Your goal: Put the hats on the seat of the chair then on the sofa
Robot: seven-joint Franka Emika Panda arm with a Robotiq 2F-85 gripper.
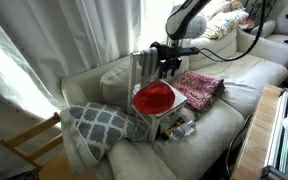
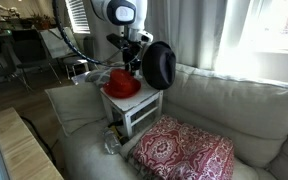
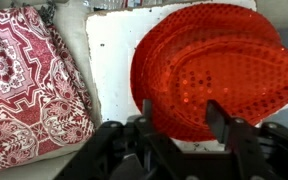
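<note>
A bright red sequined hat (image 3: pixel 209 65) lies flat on the white seat of the small chair (image 3: pixel 109 50), which stands on the cream sofa (image 1: pixel 234 75). The red hat (image 1: pixel 154 97) and the chair (image 2: pixel 134 112) show in both exterior views. My gripper (image 3: pixel 182 112) hovers just over the near edge of the hat (image 2: pixel 122 84), jaws apart, both fingers above the hat and nothing clamped. A black hat (image 2: pixel 160 64) stands on edge right beside my gripper (image 2: pixel 134 66), at the chair's back. In the exterior view from the chair's back, my gripper (image 1: pixel 170 66) is above the seat.
A pink-red patterned cloth (image 3: pixel 29 80) lies on the sofa cushion next to the chair. A grey-and-white lattice pillow (image 1: pixel 99 125) leans at the sofa's end, with a bare-wood chair frame (image 1: pixel 29 145) beyond it. A wooden table edge (image 2: pixel 19 150) runs in front of the sofa (image 2: pixel 224 100).
</note>
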